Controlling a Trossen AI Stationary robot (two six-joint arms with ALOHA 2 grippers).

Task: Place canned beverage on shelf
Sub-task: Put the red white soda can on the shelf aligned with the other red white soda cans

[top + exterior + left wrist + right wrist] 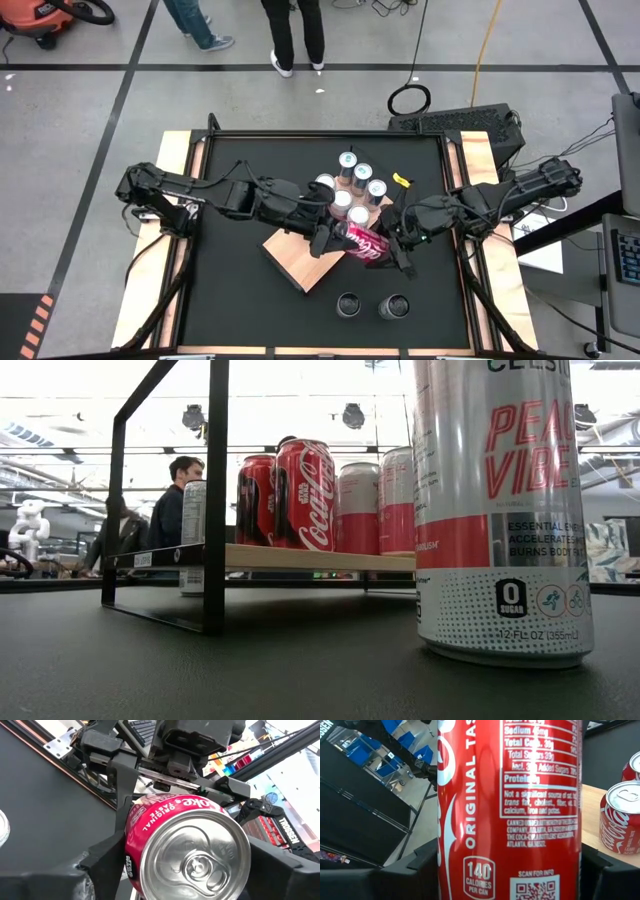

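A red cola can (365, 245) hangs on its side in the air over the right corner of the shelf (298, 265), a light wooden board on a black frame (215, 510). My right gripper (397, 250) comes from the table's right and is shut on the can (510, 810). My left gripper (335, 238) comes from the left. Its open fingers (107, 862) stand on either side of the can's top end (197, 860). Several cans (352, 185) stand upright on the shelf's far part. My right gripper pinches the can's side wall (445, 865) between its two fingers, which lie along the can and come nearly level from the table's right. The can is lifted clear, lying on its side, its top toward my left arm. My left gripper flanks the top end; I cannot tell whether it touches.
Two cans (350, 304) (393, 306) stand on the black tabletop near its front edge; the low view shows a tall white and pink one (500, 510) close up. A small yellow thing (400, 180) lies at the far right. People stand beyond the far edge (295, 30).
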